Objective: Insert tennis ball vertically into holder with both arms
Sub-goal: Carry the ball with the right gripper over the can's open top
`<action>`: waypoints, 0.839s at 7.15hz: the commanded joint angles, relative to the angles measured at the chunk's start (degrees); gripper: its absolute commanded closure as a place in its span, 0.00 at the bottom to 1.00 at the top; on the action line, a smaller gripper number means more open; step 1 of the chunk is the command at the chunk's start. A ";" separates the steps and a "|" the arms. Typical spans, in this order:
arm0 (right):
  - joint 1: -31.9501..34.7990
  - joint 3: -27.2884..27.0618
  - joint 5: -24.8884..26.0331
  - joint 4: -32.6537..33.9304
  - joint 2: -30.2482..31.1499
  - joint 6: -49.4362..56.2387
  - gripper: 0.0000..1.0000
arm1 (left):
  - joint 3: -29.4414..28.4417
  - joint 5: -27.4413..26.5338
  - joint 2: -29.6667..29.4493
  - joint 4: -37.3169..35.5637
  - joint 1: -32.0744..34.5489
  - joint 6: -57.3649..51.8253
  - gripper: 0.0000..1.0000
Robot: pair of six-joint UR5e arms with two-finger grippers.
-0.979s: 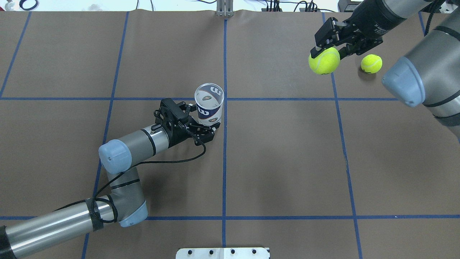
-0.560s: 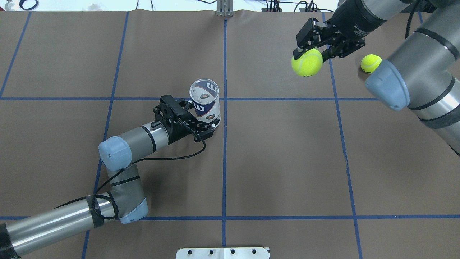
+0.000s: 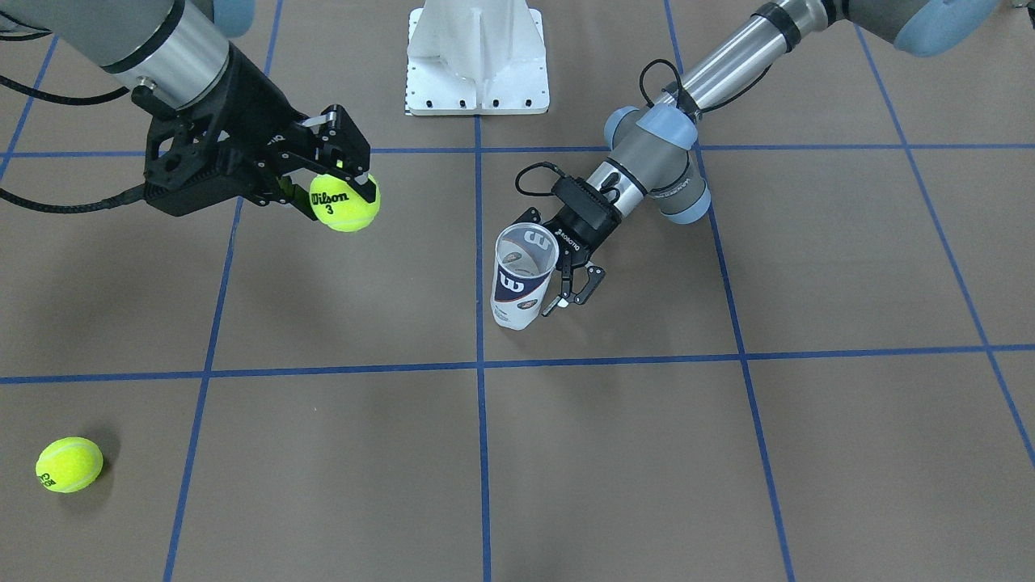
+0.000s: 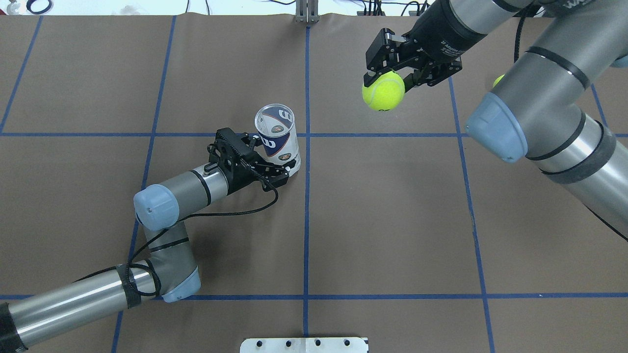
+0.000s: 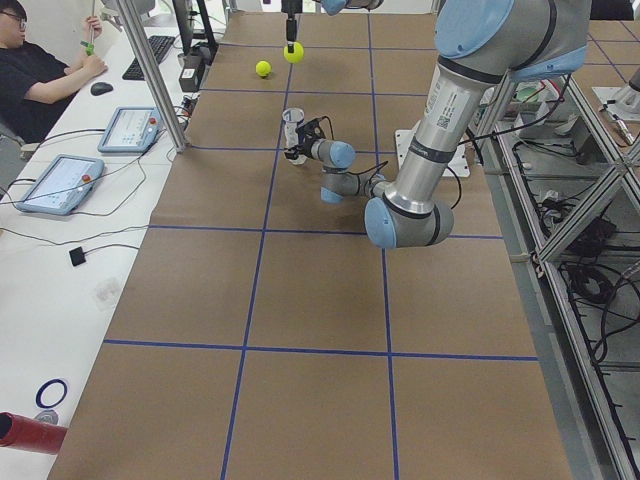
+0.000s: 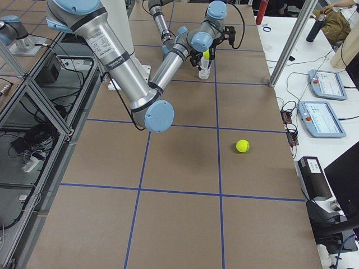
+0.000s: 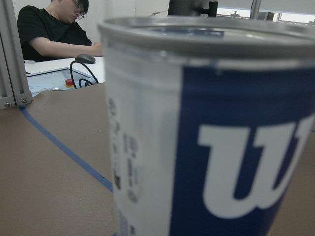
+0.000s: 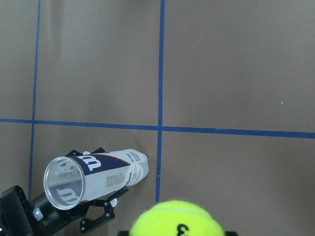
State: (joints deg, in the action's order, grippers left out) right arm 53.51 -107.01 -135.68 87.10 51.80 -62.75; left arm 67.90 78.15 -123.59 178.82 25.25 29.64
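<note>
The holder (image 4: 277, 139), a clear can with a navy label and white "W", stands open end up near the table's middle. My left gripper (image 4: 277, 159) is open around its lower part. It also shows in the front view (image 3: 524, 279) and fills the left wrist view (image 7: 206, 132). My right gripper (image 4: 387, 81) is shut on a yellow tennis ball (image 4: 383, 90) and holds it in the air, to the right of and beyond the can. The right wrist view shows the ball (image 8: 177, 219) at the bottom edge and the can (image 8: 98, 177) at lower left.
A second tennis ball (image 3: 69, 464) lies on the table at the far right, mostly hidden behind my right arm in the overhead view. The white pedestal base (image 3: 477, 56) stands at the robot's edge. An operator (image 5: 40, 70) sits beyond the table's far side.
My right gripper has carried the tennis ball leftward, closer to the can. The can's top has shifted a little to the left in my left gripper.
</note>
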 commanded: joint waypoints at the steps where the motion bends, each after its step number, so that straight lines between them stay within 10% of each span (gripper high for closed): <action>1: -1.39 0.13 0.86 0.00 -1.87 -1.50 1.00 | -0.14 -0.01 -0.24 0.03 -0.37 0.16 0.01; 6: -3.41 0.40 2.70 -0.09 -4.24 -4.13 1.00 | -0.66 -0.19 -1.12 -0.05 -0.46 0.16 0.01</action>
State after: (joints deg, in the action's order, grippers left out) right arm 50.62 -106.68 -133.41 87.04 48.27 -66.03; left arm 67.56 78.09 -124.57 178.78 24.79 29.79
